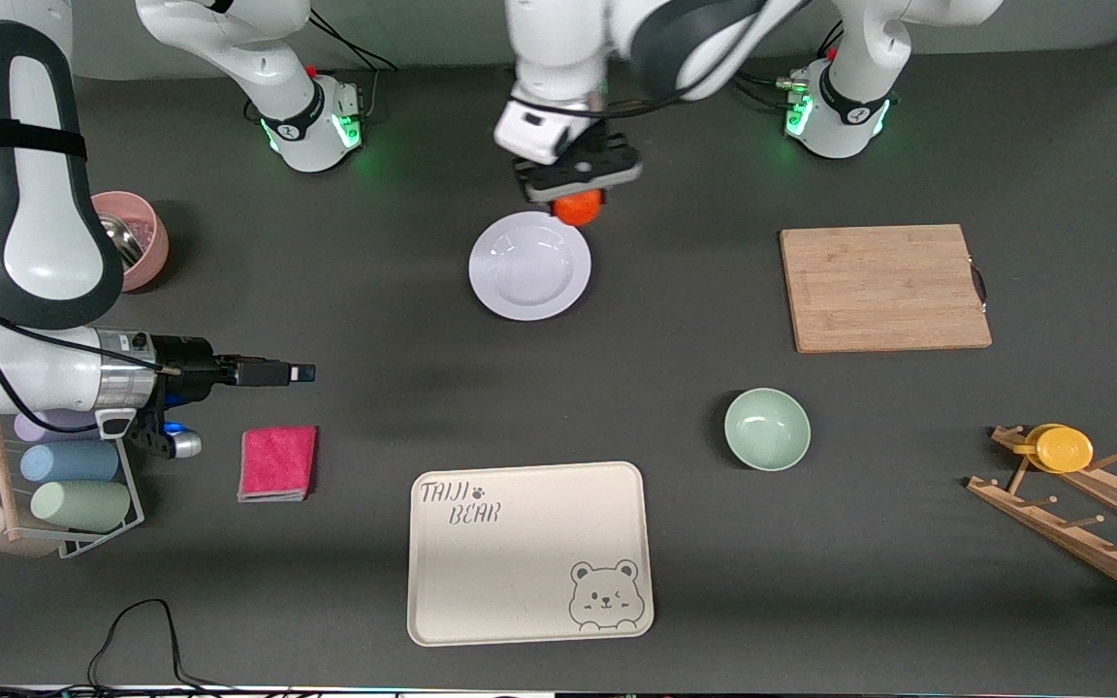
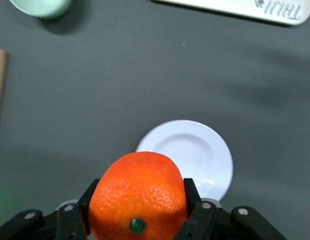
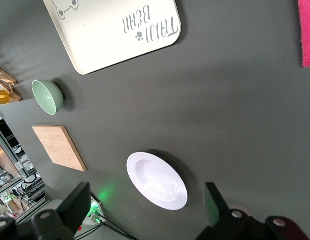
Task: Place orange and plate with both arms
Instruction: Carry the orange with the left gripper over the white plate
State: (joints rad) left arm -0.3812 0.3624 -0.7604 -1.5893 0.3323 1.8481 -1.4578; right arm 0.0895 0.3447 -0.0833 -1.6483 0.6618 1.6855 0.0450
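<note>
My left gripper [image 1: 578, 194] is shut on the orange [image 1: 578, 207] and holds it in the air over the white plate's [image 1: 529, 267] rim, on the side toward the robot bases. In the left wrist view the orange [image 2: 138, 195] sits between the dark fingers [image 2: 191, 192], green stem dimple toward the camera, with the plate [image 2: 194, 152] below. My right gripper [image 1: 302, 372] is open and empty, held over the table near the right arm's end, above the pink cloth. Its wrist view shows the plate [image 3: 155, 181] far off between its spread fingers [image 3: 80, 200].
A wooden cutting board [image 1: 883, 288] lies toward the left arm's end. A pale-green bowl [image 1: 767, 429] and a cream bear tray [image 1: 529, 553] lie nearer the camera. A pink cloth [image 1: 277, 462], cup rack [image 1: 64, 485], pink bowl [image 1: 137, 237] and wooden rack with yellow cup [image 1: 1063, 449] stand at the table's ends.
</note>
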